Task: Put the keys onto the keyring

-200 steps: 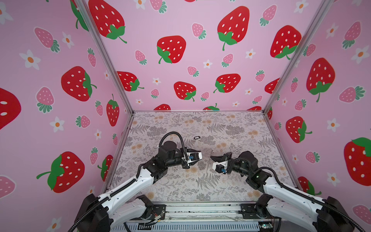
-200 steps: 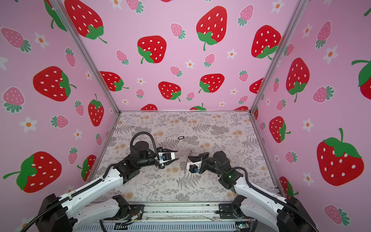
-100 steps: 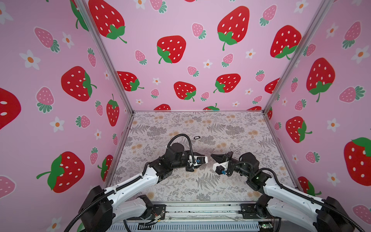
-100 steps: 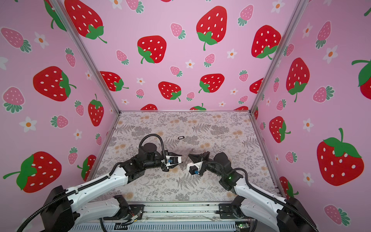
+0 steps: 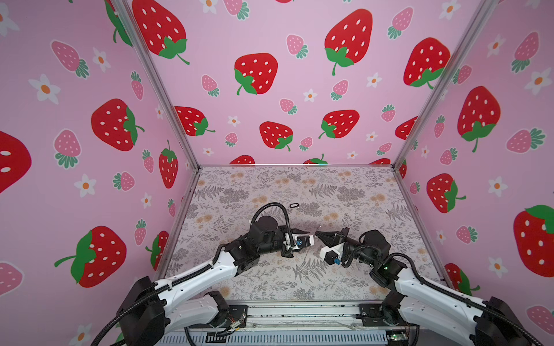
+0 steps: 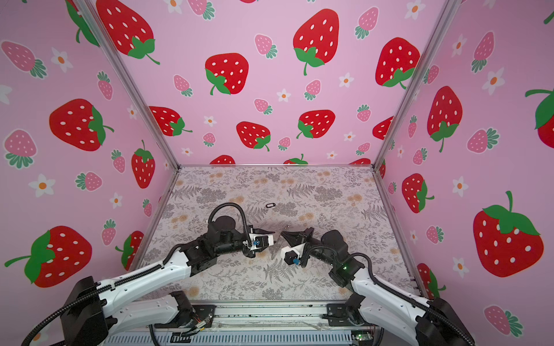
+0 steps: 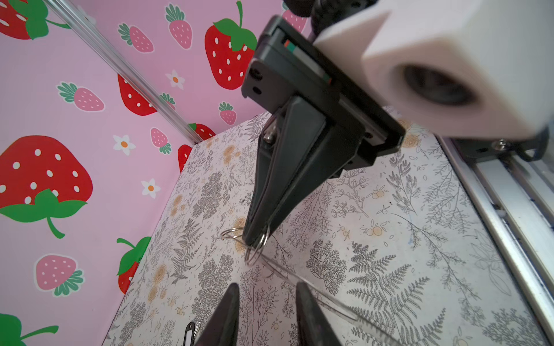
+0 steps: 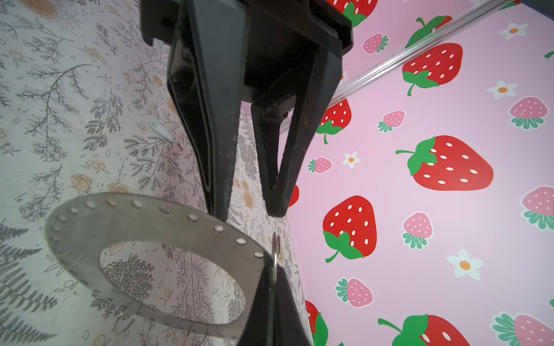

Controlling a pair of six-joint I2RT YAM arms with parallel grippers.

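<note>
No readable text, brand or number anywhere, as far as I can spot. The oval tag (image 5: 294, 205) lying far back on the desk (image 5: 269, 284) has a white centre that looks blank, though it's tiny. Same for the white tag (image 8: 162, 130) on the key (image 8: 174, 151).

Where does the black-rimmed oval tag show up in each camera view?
In a top view: black-rimmed oval tag lying on the floral mat, just beyond the cable loop.
In a top view: same spot.
Left wrist: at the bottom edge.
Right wrist: not in it.
Shared landmark: the floral mat.
</note>
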